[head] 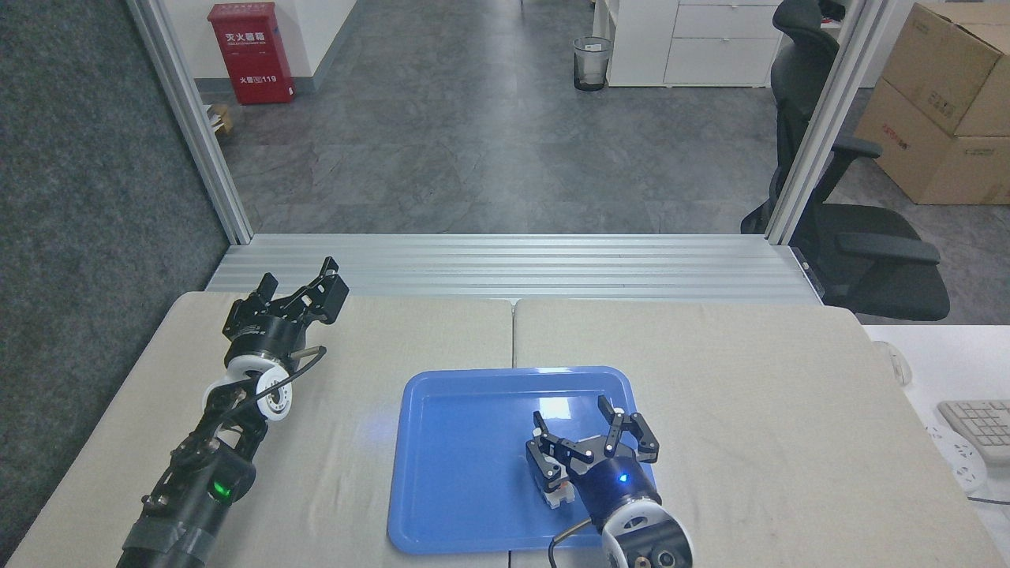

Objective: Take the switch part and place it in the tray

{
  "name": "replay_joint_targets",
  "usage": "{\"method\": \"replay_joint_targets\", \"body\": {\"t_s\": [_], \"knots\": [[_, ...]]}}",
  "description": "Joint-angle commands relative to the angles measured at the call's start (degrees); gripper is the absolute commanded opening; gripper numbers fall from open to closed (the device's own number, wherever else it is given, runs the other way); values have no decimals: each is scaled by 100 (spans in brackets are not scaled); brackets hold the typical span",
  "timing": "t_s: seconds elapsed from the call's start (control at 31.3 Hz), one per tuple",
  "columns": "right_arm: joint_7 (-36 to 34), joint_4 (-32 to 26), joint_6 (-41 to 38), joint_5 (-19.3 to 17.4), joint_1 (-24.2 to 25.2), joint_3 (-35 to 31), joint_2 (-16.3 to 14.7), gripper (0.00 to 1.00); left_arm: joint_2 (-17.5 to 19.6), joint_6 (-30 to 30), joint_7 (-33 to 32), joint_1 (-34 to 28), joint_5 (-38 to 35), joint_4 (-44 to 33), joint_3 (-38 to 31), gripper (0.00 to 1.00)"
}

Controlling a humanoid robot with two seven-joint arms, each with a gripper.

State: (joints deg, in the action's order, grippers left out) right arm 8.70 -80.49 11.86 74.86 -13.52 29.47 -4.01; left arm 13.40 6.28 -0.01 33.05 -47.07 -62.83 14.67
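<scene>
Large glossy blue plastic tray (465, 473) near table's front edge, centre. Small white plastic switch part (557, 491) lies inside tray, just front-right of its centre, partly hidden. Right gripper (588, 430) above it, jaws apart, empty. Left gripper (304, 290) at table's far left corner, jaws apart.

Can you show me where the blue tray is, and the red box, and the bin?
Tray (465, 473), head view, bare blue floor.
Red box (251, 52), head view, front face.
Bin (592, 63), head view, its side.
</scene>
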Motion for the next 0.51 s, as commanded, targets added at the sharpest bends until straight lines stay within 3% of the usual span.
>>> {"method": "replay_joint_targets", "body": {"t_s": [0.0, 0.13, 0.19, 0.32, 0.48], "knots": [[-220, 174, -130, -16, -968, -1530, -124, 99, 4, 5, 1, 0, -4, -1, 1, 100], [-298, 182, -762, -112, -1056, -2006, -872, 98, 4, 5, 1, 0, -4, -1, 1, 100], [-377, 252, -1192, -383, -1048, -2242, -1188, 98, 4, 5, 1, 0, -4, -1, 1, 100], [-378, 621, -1449, -946, -1091, -2604, -1593, 99, 4, 5, 1, 0, -4, -1, 1, 100], [-378, 859, -1484, -1044, -1162, -2622, -1989, 99, -4, 5, 1, 0, -4, -1, 1, 100]]}}
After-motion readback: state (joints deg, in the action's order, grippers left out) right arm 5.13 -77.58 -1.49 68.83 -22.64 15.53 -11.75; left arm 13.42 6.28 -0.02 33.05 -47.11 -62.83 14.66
